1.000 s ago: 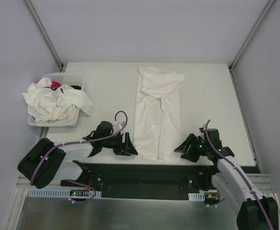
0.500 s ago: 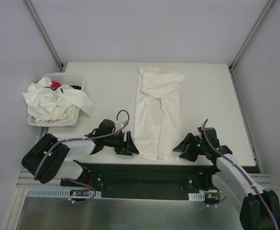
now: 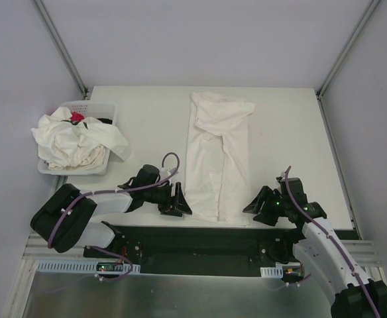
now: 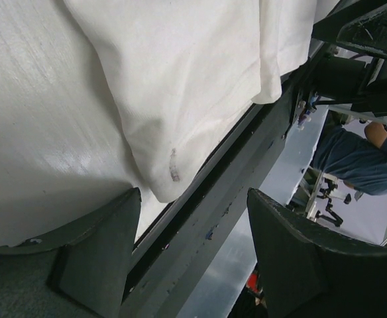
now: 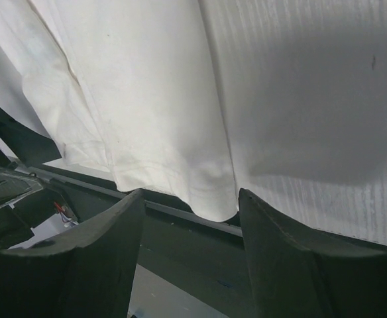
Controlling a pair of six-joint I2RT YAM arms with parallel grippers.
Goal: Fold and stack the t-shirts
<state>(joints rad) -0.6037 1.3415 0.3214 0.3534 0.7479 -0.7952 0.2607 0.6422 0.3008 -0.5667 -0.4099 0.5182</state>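
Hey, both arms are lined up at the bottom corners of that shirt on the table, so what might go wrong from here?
1. The shirt has its near corners right at the edge of the table. The open left tool or right tool may hit that edge or miss the thin cloth.
2. The shirt lies folded lengthwise in loose layers. A grip on only one layer, or an uneven lift, would likely undo the fold.
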